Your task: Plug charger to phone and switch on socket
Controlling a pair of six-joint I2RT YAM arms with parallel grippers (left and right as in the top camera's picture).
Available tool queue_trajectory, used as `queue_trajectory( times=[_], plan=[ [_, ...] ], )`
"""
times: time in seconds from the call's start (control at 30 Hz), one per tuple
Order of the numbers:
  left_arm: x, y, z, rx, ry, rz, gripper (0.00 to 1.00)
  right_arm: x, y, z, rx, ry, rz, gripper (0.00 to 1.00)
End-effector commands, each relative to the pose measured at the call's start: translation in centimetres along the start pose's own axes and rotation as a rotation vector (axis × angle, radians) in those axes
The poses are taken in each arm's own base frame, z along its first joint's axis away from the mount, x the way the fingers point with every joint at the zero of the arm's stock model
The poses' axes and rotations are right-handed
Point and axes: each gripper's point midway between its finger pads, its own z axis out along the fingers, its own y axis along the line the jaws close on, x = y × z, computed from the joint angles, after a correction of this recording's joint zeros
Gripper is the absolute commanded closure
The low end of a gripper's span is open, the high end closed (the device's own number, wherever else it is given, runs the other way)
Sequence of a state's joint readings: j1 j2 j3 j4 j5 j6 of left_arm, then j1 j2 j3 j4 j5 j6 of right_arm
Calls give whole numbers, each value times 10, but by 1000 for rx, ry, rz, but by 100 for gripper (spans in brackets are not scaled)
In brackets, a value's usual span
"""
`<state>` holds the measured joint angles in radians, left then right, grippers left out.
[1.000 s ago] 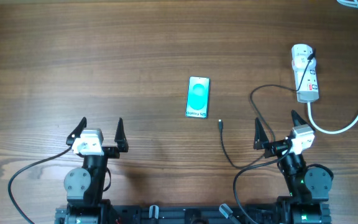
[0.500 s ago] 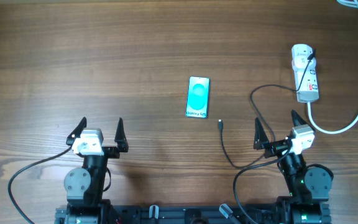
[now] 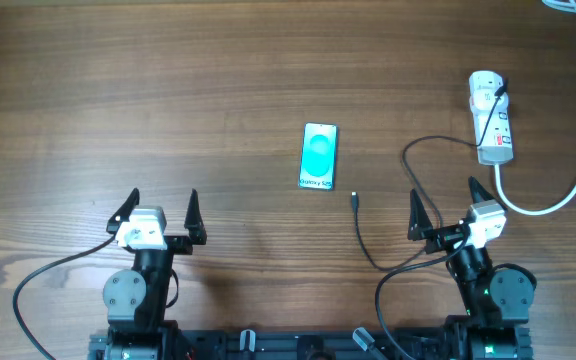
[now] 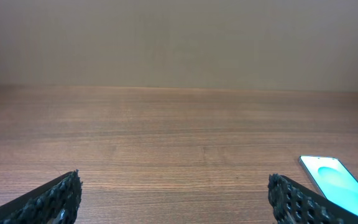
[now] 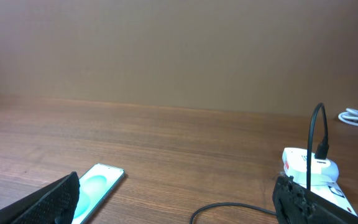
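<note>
The phone with a turquoise screen lies flat at the table's middle; it also shows in the left wrist view and the right wrist view. The black charger cable runs from its plug in the white socket in a loop to its connector tip, which lies loose just right of the phone's near end. The socket also shows in the right wrist view. My left gripper is open and empty near the front left. My right gripper is open and empty near the front right, by the cable loop.
A thick white cord runs from the socket's near end, curves right and up along the table's right edge to the far right corner. Black arm cables trail at the front edge by both bases.
</note>
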<state>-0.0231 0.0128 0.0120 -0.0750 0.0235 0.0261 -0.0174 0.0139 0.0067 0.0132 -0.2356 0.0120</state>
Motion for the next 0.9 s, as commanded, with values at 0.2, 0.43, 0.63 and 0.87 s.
queue_trajectory(
  times=[0.2, 0.43, 0.63, 0.87],
  plan=[
    [-2, -55, -9, 322, 23, -206, 0, 0, 3, 0, -14, -1, -10, 0],
    [-63, -85, -31, 537, -204, -194, 0, 0, 3, 0, -14, -1, -10, 0],
    [-161, -68, -47, 417, -277, -246, 0, 0, 3, 0, -14, -1, -10, 0],
    [-181, -112, -29, 573, 408, -410, 0, 0, 3, 0, -14, -1, -10, 0]
  ],
)
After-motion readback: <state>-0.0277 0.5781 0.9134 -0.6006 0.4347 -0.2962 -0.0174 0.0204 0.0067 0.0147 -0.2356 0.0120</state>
